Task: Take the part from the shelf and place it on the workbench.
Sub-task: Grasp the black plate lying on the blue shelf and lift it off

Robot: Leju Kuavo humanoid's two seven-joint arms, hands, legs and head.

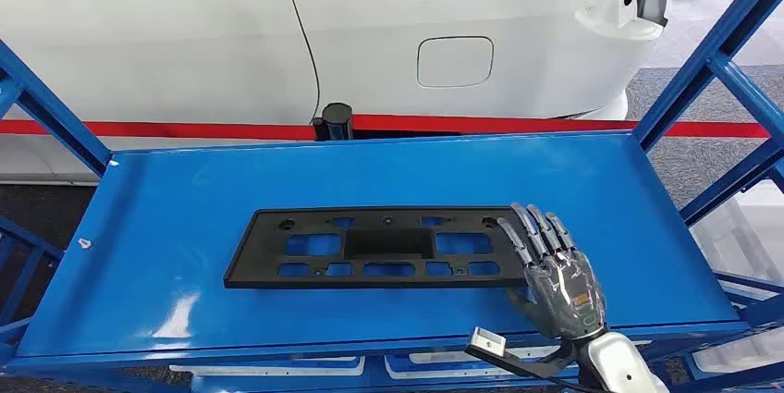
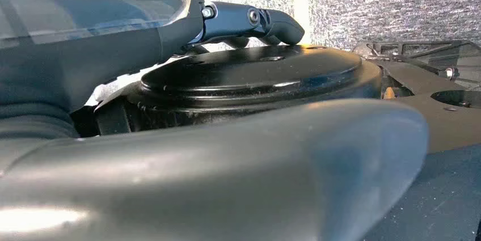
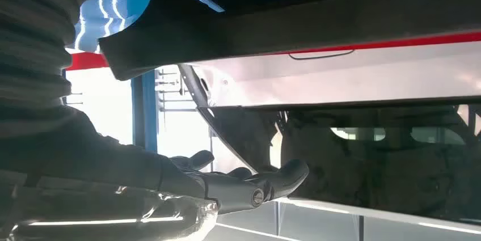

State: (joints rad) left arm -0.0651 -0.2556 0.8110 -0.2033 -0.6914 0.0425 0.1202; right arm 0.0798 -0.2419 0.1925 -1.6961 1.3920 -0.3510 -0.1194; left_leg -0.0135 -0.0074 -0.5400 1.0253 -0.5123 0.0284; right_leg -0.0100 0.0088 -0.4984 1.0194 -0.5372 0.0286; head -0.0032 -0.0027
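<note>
On the blue shelf [image 1: 185, 217], right hand [image 1: 555, 268] held over the black part's [image 1: 370, 247] right end, grip unclear. From the right wrist, fingers [image 3: 266, 181] extended, uncurled. Left hand [image 2: 249, 20] beside dark robot parts, state unclear.

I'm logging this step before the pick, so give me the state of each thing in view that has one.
black part: flat on the blue shelf, not lifted.
right hand: fingers spread over the part's right end, not closed on it.
car's fuel flap: closed.
left hand: state unclear.

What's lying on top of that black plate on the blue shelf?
The right hand holds its fingers over the right end of the black plate. The plate's corner beneath them is covered, so hidden. Nothing lies on it.
</note>
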